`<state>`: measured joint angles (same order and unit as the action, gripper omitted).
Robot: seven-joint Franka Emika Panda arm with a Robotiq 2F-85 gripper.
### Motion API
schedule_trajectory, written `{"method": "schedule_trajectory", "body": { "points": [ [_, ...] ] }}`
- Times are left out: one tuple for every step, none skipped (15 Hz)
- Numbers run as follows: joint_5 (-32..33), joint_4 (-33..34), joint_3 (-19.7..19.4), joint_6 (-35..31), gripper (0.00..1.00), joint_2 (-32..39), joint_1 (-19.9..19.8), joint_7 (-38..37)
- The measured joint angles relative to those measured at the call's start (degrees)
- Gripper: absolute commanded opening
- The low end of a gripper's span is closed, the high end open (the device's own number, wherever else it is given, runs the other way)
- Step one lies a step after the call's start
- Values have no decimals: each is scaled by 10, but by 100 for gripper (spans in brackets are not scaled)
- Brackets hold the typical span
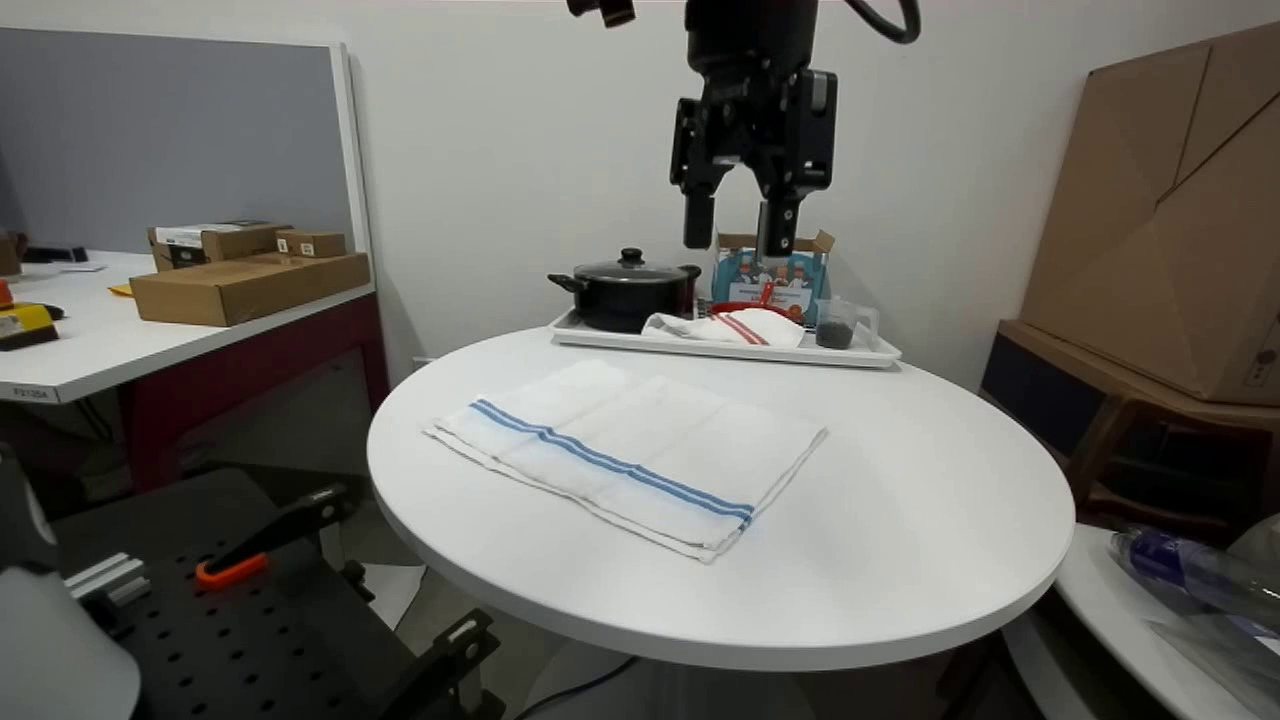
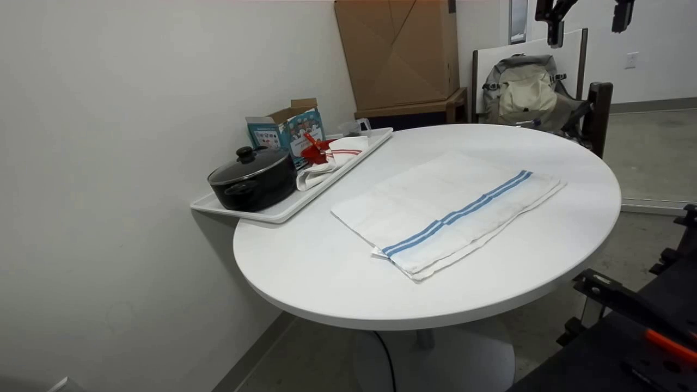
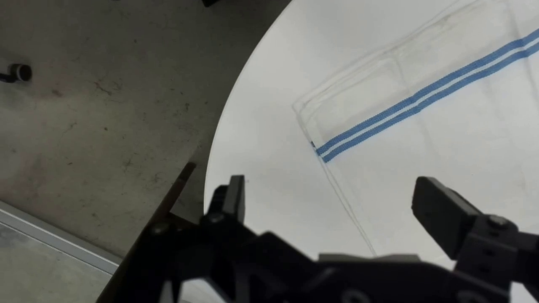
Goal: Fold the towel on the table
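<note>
One backpack point(image 2: 526, 93) beyond the towel point(image 2: 422, 198), in an exterior view only

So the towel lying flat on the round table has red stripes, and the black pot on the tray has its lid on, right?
Not quite: the stripes on the towel on the round table are blue, as the wrist view shows. The rest holds: the black pot on the tray has its lid on.

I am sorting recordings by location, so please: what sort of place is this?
Probably an office or lab workspace: a white desk with a label on its edge, cardboard boxes on that desk, and a grey panel behind them.
</note>
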<state>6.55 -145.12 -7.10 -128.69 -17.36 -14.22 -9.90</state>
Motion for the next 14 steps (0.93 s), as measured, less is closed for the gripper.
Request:
{"method": "schedule_trajectory", "body": {
  "points": [
    [0, 0, 0, -10, 100, 10, 0, -1],
    [0, 0, 0, -21, 100, 18, 0, -1],
    [0, 0, 0, -33, 100, 27, 0, -3],
    [0, 0, 0, -44, 100, 35, 0, -5],
    [0, 0, 0, -55, 100, 43, 0, -7],
    [0, -1, 0, -65, 100, 51, 0, -10],
    [0, -1, 0, -75, 100, 60, 0, -12],
    [0, -1, 0, -85, 100, 69, 0, -12],
    [0, -1, -1, -95, 100, 79, 0, -12],
    [0, -1, -1, -105, 100, 89, 0, -12],
    [0, -1, -2, -115, 100, 99, 0, -12],
    [0, -1, -4, -125, 100, 109, 0, -12],
    [0, 0, -5, -135, 100, 120, 0, -12],
    [0, 1, -8, -145, 100, 131, 0, -12]
  ]
}}
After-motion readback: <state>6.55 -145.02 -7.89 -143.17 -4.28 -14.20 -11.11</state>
